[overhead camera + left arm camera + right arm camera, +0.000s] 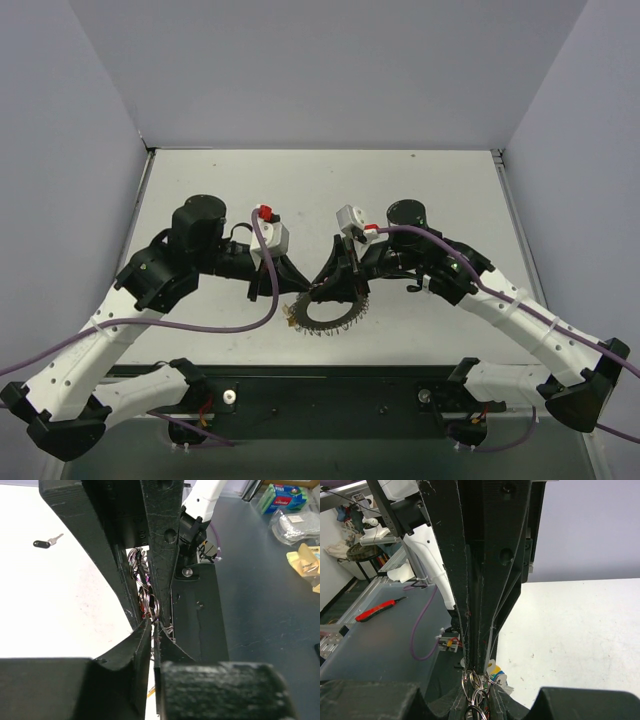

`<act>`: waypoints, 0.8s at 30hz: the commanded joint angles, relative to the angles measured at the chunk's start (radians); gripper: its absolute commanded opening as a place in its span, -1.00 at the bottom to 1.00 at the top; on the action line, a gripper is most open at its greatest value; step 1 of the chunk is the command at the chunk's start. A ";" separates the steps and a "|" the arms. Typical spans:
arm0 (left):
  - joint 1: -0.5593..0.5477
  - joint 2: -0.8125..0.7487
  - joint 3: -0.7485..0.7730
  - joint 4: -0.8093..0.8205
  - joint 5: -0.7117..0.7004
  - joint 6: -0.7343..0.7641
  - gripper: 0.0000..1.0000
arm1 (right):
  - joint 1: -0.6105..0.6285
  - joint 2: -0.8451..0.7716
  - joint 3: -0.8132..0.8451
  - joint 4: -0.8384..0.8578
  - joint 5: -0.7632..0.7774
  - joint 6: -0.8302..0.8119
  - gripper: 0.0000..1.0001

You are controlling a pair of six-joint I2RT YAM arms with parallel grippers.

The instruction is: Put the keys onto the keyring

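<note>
**Desk:** What does the frame show, hand by hand?

**Photographer:** Two hands meet tip to tip high over the tabletop point(320, 190). The right hand point(322, 291) has its fingers drawn close on the looped rim of the keyring point(332, 328). Its own wrist view shows the silvery loops pinched right at its tips. The left hand point(298, 289) is narrowed to a slit, its tips up against the same stretch of rim. I cannot tell whether it grips anything.

**Desk:** Which way does the ring lie from them?

**Photographer:** It sits straight ahead of the left hand's tips and just beyond them, running on beneath the right hand. From the right hand, it trails back from the tips under the fingers. I cannot say whether it lies flat or is tipped up at the held edge.

**Desk:** And the keys?

**Photographer:** The keys point(493, 672) show as small bright heads, yellow among them, bunched just beside the meeting tips and under the left hand's end. One dark-headed key point(46, 543) lies alone, well apart, ahead of the left hand and off to its left.

**Desk:** What does the next move turn on?

**Photographer:** As I read it, the right hand is the anchor and the left is nearer the bright keys. The rim runs roughly along the left hand's pointing line, so a key would have to meet the loop end-on at that pinch.
</note>
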 commanded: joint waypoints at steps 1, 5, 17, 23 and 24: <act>-0.013 0.009 0.039 -0.028 -0.051 0.036 -0.82 | -0.004 -0.008 0.007 0.086 -0.036 0.003 -1.00; -0.013 0.006 0.046 -0.025 -0.068 0.037 -1.00 | -0.004 0.000 0.007 0.084 -0.032 0.004 -1.00; -0.013 -0.053 0.060 0.032 -0.102 0.001 -1.00 | -0.005 0.020 0.001 0.073 -0.020 -0.003 -1.00; -0.013 -0.067 0.071 0.070 -0.080 -0.021 -1.00 | -0.011 0.040 0.004 0.063 -0.030 -0.003 -1.00; -0.013 -0.063 0.073 0.074 -0.073 -0.022 -1.00 | -0.015 0.045 0.008 0.061 -0.032 -0.003 -1.00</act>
